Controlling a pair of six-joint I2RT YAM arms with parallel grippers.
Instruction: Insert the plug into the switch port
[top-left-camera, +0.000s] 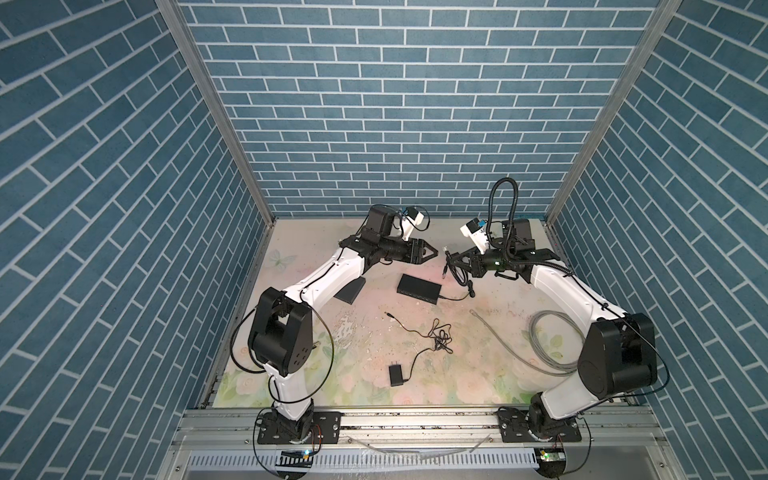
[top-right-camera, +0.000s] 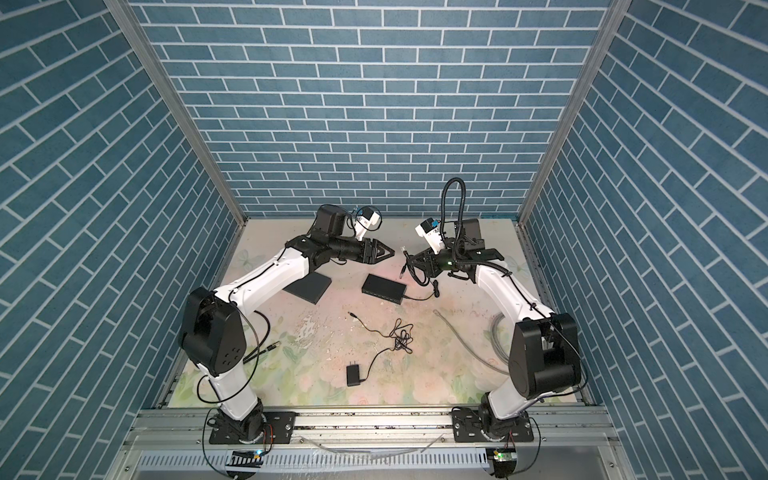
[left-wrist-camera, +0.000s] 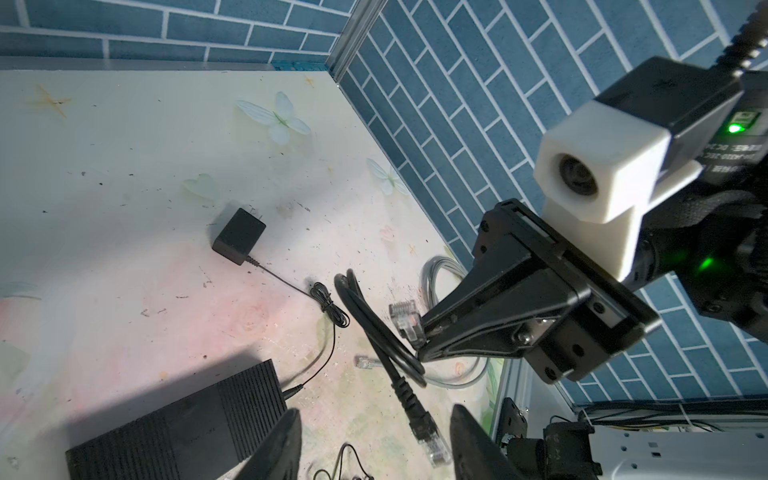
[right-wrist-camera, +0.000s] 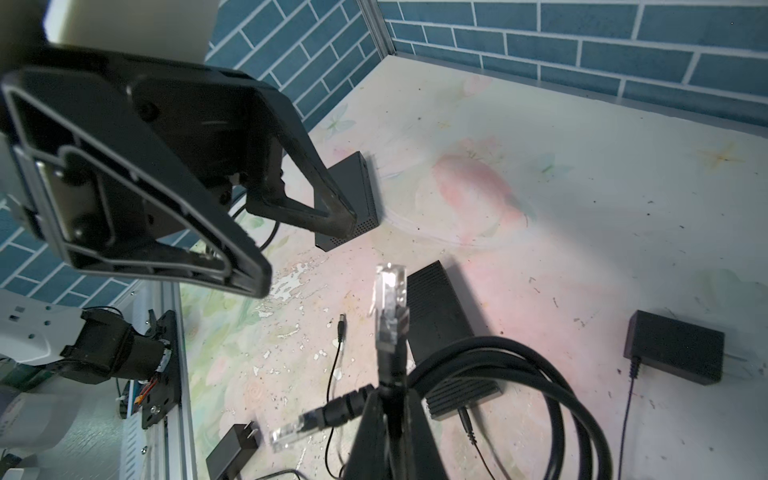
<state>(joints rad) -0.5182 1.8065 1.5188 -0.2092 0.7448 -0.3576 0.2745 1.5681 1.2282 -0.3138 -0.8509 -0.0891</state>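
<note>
Floral-print tabletop, blue brick walls: right gripper is clamped on the black ethernet cable right behind its clear plug, left gripper has jaws open.

The worktop is a pale sheet printed with pastel flowers and butterflies, scuffed white in a patch left of the middle. A flat black switch lies near the centre, with a thin lead running from its right end. A second flat black box lies to its left, partly hidden. Nearer the front rests a black power adapter, its thin cord tangled midway and its barrel tip lying free. A grey cable coils at the right.
</note>
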